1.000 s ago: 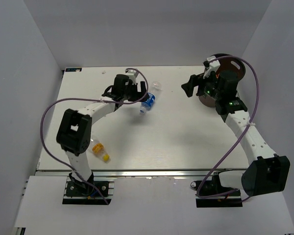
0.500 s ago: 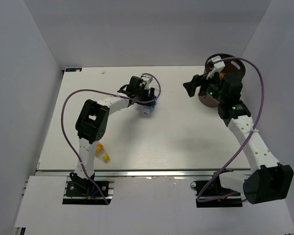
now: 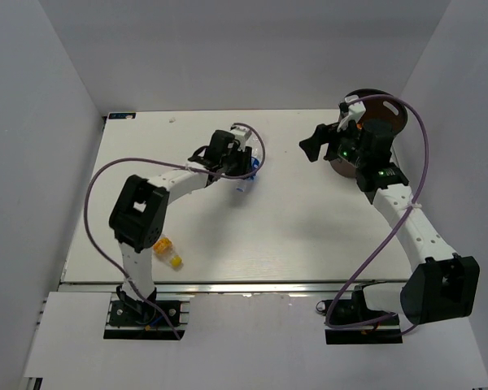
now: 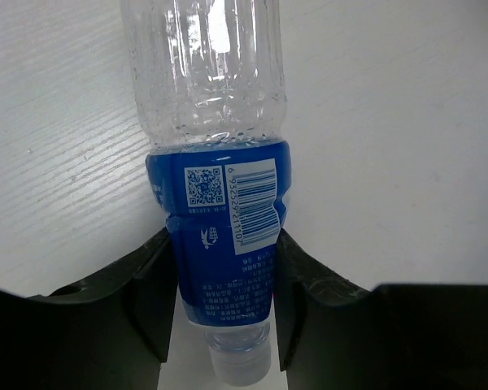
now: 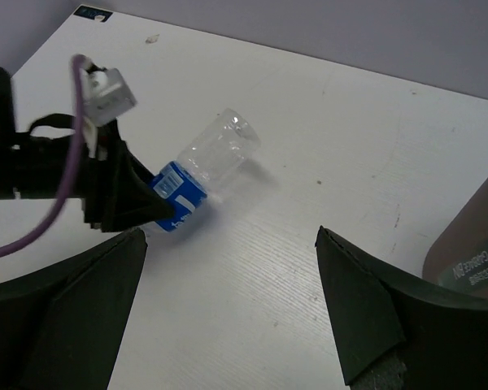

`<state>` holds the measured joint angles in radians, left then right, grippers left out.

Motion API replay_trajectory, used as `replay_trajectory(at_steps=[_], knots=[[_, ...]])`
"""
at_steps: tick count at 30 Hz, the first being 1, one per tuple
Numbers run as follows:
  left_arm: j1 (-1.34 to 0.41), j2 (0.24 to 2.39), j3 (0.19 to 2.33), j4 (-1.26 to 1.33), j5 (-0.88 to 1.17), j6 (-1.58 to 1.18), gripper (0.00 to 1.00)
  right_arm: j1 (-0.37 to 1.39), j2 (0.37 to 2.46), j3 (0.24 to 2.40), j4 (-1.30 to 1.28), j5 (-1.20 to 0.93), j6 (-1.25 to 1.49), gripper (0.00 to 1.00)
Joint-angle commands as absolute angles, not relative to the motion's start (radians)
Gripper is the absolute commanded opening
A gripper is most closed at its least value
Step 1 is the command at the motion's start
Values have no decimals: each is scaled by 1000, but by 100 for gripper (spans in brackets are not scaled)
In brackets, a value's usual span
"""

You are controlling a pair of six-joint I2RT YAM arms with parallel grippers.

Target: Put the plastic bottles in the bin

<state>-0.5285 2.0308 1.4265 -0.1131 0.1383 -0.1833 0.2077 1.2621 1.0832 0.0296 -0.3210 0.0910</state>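
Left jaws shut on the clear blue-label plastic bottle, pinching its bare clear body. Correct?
No. The left jaws are shut on the clear plastic bottle with the blue label, but they pinch it across that label near the cap end, not the bare clear body. The left wrist view shows it.

The left pincer [image 4: 224, 264] grips a clear bottle [image 4: 205, 89] across its blue label [image 4: 221, 219], one dark finger [image 4: 150, 284] pressed to each side. The label is creased and narrowed where it is squeezed. The bottle's pale cap [image 4: 240, 364] points toward the camera and its body stretches away over the white wood-grain counter [image 4: 407, 122].
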Motion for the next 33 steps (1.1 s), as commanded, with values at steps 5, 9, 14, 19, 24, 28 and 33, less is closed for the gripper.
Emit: replay_trajectory(at_steps=[5,9,14,19,24,28,33], knots=[[-543,1646,1191,199,297,-224,35,207,1281,1089,187,-538,219,89],[-546,1560,1089,274,460,-268,35,210,1244,1013,357,-676,275,89],[-558,1497,1023,405,597,-339,34,215,1235,1014,354,-727,267,89],[-595,1459,980,479,647,-345,34,230,1282,1055,319,-787,259,89],[-621,1467,994,460,672,-324,30,265,1310,1080,308,-841,249,89],[-632,1434,977,477,666,-316,30,268,1324,1091,285,-808,248,89],[-641,1390,957,494,643,-304,29,268,1344,1100,285,-792,282,89]])
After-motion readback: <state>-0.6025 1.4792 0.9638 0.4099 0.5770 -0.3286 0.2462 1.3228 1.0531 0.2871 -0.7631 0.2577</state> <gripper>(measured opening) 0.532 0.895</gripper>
